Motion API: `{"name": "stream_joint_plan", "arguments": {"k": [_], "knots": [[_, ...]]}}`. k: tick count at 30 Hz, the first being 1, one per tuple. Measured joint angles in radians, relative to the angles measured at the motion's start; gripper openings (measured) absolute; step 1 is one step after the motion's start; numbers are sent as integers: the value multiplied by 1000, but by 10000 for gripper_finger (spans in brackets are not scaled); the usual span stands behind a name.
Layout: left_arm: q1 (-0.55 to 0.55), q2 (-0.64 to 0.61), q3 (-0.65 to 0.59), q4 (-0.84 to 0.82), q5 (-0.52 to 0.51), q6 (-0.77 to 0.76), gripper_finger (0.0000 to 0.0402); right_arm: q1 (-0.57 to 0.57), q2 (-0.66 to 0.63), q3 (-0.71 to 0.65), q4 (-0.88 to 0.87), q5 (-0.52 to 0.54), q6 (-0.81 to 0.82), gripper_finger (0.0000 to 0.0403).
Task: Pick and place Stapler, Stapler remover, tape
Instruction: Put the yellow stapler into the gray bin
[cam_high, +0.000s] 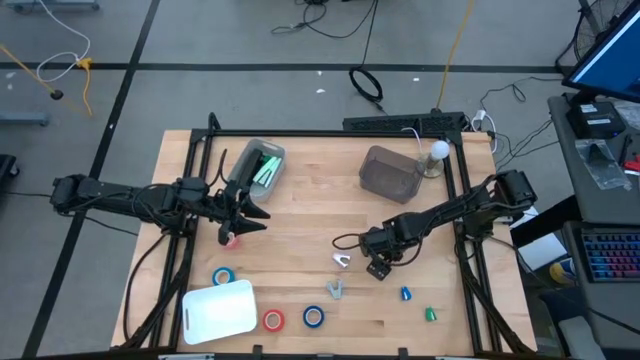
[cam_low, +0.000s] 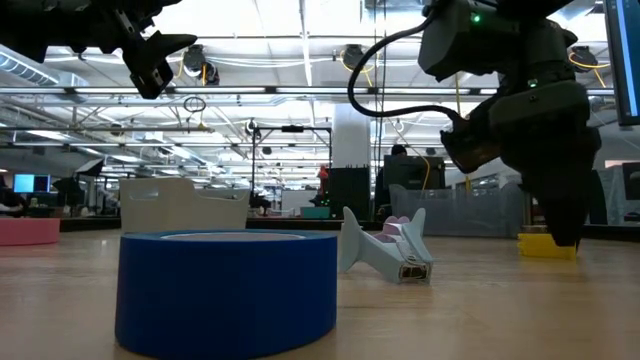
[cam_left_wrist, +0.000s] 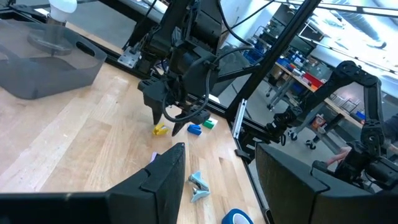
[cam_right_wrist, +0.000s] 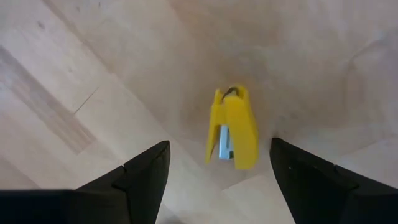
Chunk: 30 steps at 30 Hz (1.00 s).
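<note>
A small yellow stapler (cam_right_wrist: 233, 134) lies flat on the wooden table. My right gripper (cam_right_wrist: 219, 144) hangs open over it, pointing steeply down, one finger on either side and clear of it; the high view puts this gripper (cam_high: 380, 264) right of the table's middle. My left gripper (cam_high: 243, 213) is held level and open above the left part of the table with nothing between its fingers, over a red tape roll (cam_high: 231, 240). More tape rolls lie flat near the front edge: blue (cam_high: 223, 276), red (cam_high: 273, 320), blue (cam_high: 313, 316). Two staple removers (cam_high: 342, 260) (cam_high: 334, 290) lie near the middle.
A clear bin (cam_high: 262, 165) with green items stands at the far left and a grey bin (cam_high: 390, 172) at the far right. A white bin (cam_high: 220, 310) sits at the front left. A blue stapler (cam_high: 406, 294) and a green one (cam_high: 431, 314) lie at the front right.
</note>
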Motion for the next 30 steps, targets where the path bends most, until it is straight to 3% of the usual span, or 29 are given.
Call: {"name": "stream_joint_plan", "arguments": {"k": [8, 30], "knots": [[0, 0, 0, 0, 0, 4, 198, 1, 0, 0, -4, 18, 19, 256], [0, 0, 0, 0, -3, -1, 198, 1, -15, -4, -16, 69, 15, 120]]}}
